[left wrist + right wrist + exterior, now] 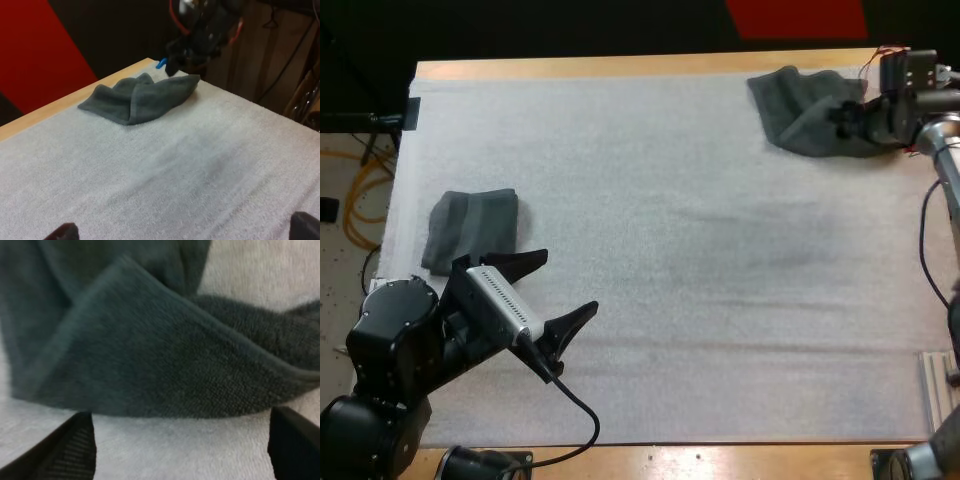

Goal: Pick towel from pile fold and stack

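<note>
A crumpled dark grey-green towel [808, 108] lies at the mat's far right corner. My right gripper [842, 118] sits low at its right edge. In the right wrist view its fingers [70, 450] stand wide apart, and the gripper [182, 452] is open just short of the towel's thick folded edge [160, 365]. A folded towel [470, 230] rests flat at the mat's left side. My left gripper [565, 283] hovers open just right of it and nearer the front, holding nothing. The left wrist view looks across the mat at the crumpled towel [140, 97], with the right gripper [176, 56] behind it.
The white mat [700, 260] stretches bare between the two towels. The table's wooden far edge [620, 66] runs close behind the crumpled towel. A metal bracket [938, 385] sits at the mat's right front edge.
</note>
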{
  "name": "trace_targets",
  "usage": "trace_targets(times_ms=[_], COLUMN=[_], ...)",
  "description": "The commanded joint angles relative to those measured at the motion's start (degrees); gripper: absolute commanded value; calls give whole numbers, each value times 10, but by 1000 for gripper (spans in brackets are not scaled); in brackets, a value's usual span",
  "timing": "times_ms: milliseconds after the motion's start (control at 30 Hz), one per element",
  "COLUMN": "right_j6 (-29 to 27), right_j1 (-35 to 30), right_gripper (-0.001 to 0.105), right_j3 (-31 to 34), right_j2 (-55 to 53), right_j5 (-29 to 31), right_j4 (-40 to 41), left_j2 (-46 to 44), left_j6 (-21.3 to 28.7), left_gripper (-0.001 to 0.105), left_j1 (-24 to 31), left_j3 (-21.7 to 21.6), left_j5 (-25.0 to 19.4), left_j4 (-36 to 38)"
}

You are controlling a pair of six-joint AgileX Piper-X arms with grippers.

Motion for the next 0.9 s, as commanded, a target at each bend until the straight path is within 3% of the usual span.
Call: trace_targets(times_ms=[0,367,467,600,867], right_j6=[3,39,38,36,27], right_j1=[-1,-20,-23,-26,-25], right_gripper=[69,68,54,3,1], right_j3=[-11,-64,-71,-71,-104], right_j2=[12,116,126,128,117], right_j5=[4,3,3,4,-1], right_j4=[1,1,2,3,33], left_j2=[-1,-1,-1,-1,-1], left_j6=[-5,-41,-41,-41,-42], left_gripper=[78,78,78,78,78], left_j1=[-2,-2,-2,-2,-2], left_j3=[-4,-4,-4,-4,-4], left_j5=[6,6,6,6,6], left_j4=[-3,-3,-3,-3,-3])
